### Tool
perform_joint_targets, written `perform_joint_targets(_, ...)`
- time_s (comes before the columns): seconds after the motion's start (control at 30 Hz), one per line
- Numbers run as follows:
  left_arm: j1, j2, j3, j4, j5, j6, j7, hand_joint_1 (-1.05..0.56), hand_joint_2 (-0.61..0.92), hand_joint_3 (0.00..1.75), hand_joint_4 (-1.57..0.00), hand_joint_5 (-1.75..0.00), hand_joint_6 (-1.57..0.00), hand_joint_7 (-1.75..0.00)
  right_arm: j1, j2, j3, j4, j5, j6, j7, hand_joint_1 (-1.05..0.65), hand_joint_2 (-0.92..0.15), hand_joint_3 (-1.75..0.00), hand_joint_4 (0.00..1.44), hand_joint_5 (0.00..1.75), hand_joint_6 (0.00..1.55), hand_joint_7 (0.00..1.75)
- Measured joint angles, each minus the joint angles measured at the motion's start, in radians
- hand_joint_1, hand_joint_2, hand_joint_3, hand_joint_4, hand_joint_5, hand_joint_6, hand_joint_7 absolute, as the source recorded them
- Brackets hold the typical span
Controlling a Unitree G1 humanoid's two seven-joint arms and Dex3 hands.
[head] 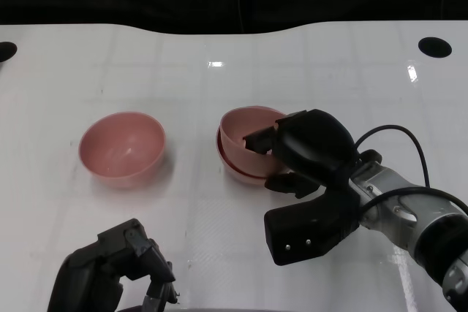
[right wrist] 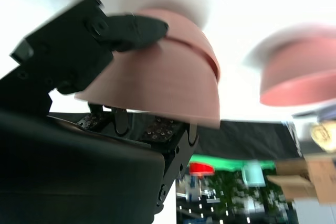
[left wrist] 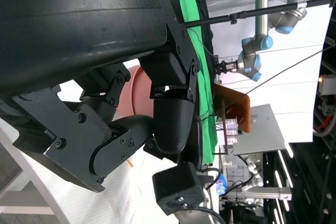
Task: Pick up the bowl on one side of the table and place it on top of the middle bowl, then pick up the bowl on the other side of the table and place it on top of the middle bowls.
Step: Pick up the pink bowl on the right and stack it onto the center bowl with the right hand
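Two pink bowls sit nested at the table's middle. The upper bowl [head: 245, 128] lies tilted inside the lower bowl [head: 238, 166]. My right hand [head: 311, 150] grips the upper bowl's near right rim, with one finger inside it and others below the rim. The right wrist view shows the nested bowls [right wrist: 157, 80] close against the fingers [right wrist: 131, 27]. A third pink bowl [head: 122, 145] [right wrist: 299, 74] stands upright by itself to the left. My left hand [head: 117, 268] hovers low at the near left edge, holding nothing, its fingers loosely bent. That bowl [left wrist: 137, 90] shows behind them.
The white table [head: 329, 71] has dark round holes at its far right corner [head: 435, 46] and far left edge [head: 6, 51]. A black cable [head: 398, 131] loops over my right forearm. Lab equipment and a green cloth [left wrist: 202, 77] show beyond the table.
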Motion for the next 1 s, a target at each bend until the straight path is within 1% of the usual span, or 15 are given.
perform_joint_targets(0.07,0.0,-0.002,-0.001,0.0,-0.003,-0.001,0.0,-0.12,0.46,1.24,-0.91,-1.64,-0.89,-1.38,-0.009,0.006,0.006,0.006,-0.002,0.029,0.042,-0.55,-0.92,-0.33,0.6,0.22,0.68,0.01)
perform_joint_targets(0.17,0.0,-0.003,-0.002,0.0,-0.004,-0.001,0.0,-0.11,0.46,1.24,-0.91,-1.64,-0.9,-1.37,-0.011,0.013,0.01,0.008,-0.001,0.046,0.064,-0.62,-0.92,-0.35,0.59,0.18,0.65,0.0)
perform_joint_targets(0.33,0.0,-0.004,-0.008,0.0,-0.015,-0.001,-0.001,-0.1,0.46,1.23,-0.91,-1.63,-0.9,-1.36,-0.012,0.023,0.018,0.017,-0.001,0.053,0.065,-0.62,-0.92,-0.35,0.62,0.19,0.66,0.01)
perform_joint_targets(0.6,-0.001,-0.004,-0.008,0.001,-0.022,-0.004,-0.001,-0.11,0.45,1.23,-0.92,-1.61,-0.91,-1.35,-0.01,0.022,0.019,-0.004,-0.001,0.056,0.065,-0.62,-0.92,-0.35,0.61,0.17,0.64,0.0)
perform_joint_targets(0.73,-0.002,-0.003,-0.007,0.002,-0.022,-0.004,-0.001,-0.11,0.45,1.23,-0.92,-1.61,-0.91,-1.35,0.013,0.016,0.017,-0.051,0.001,0.061,0.064,-0.63,-0.92,-0.34,0.58,0.14,0.57,0.0)
perform_joint_targets(0.8,-0.003,-0.003,-0.006,0.004,-0.022,-0.004,-0.001,-0.11,0.45,1.24,-0.92,-1.61,-0.91,-1.35,0.032,0.008,0.012,-0.081,0.004,0.062,0.064,-0.64,-0.92,-0.34,0.55,0.13,0.52,0.0)
perform_joint_targets(1.0,-0.012,-0.001,0.002,0.021,-0.025,-0.005,-0.001,-0.11,0.43,1.28,-0.92,-1.63,-0.91,-1.37,0.097,-0.026,-0.023,-0.2,0.032,0.075,0.066,-0.66,-0.92,-0.35,0.45,0.08,0.37,0.0)
